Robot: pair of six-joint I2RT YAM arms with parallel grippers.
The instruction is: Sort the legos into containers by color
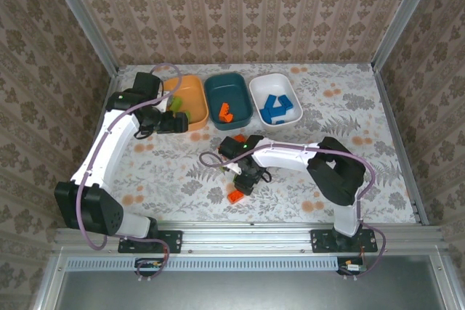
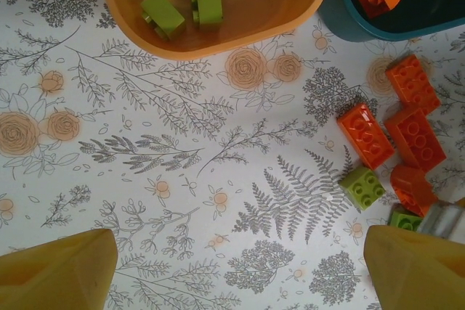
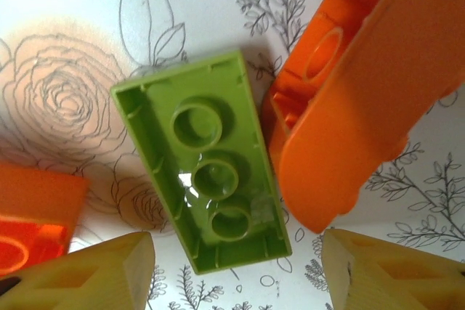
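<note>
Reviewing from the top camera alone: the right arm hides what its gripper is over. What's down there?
Observer: A lime green brick lies upside down, hollow side up, between the right gripper's open fingers, not gripped.
Operator: Anything next to it?
Observer: An orange brick, tipped on its side, close beside it.
Operator: The left gripper?
Observer: The left gripper is open, holding nothing; the orange bowl ahead of it has two lime green bricks.

Left fingers (image 2: 58, 274) spread wide; right fingers (image 3: 392, 270) apart, pointing down.
</note>
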